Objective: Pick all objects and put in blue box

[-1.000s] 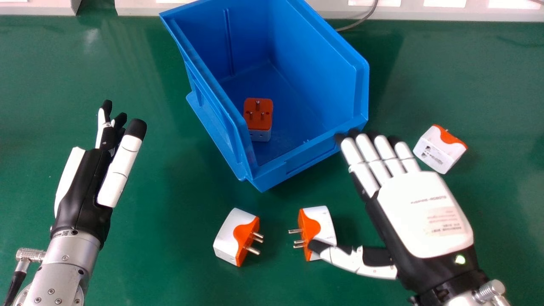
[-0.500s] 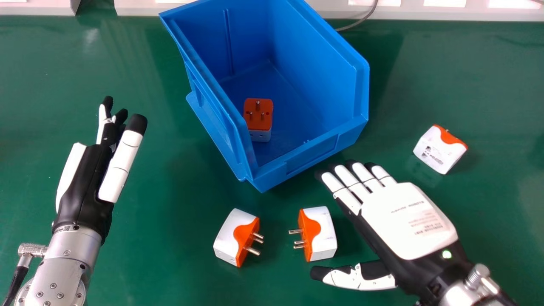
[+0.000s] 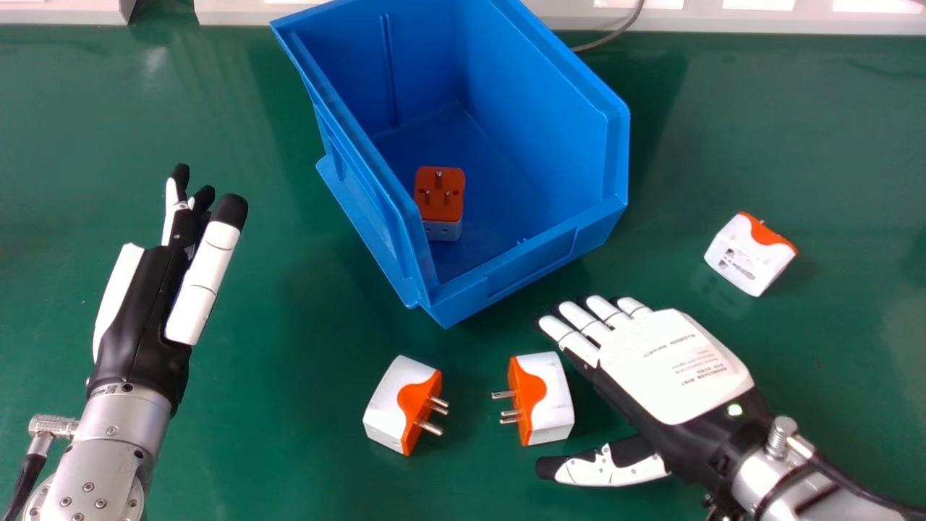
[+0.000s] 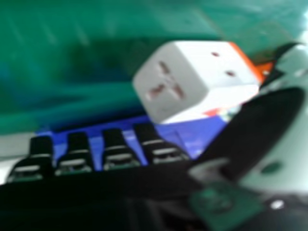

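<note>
My right hand is open, palm down over the table, just right of a white and orange plug adapter; its thumb lies nearer the front edge than the adapter. In the right hand view that adapter sits between my hand's fingers and thumb, not gripped. A second adapter lies left of it, the two with pins facing each other. Another adapter rests at the right. One adapter stands pins up inside the blue box. My left hand is open at the left, holding nothing.
The blue box stands at the back middle of the green table, its low front rim toward the adapters. Behind it run a pale ledge and a grey cable.
My right hand has moved down toward the table, and its thumb no longer overlaps the middle adapter. The left hand has barely shifted.
</note>
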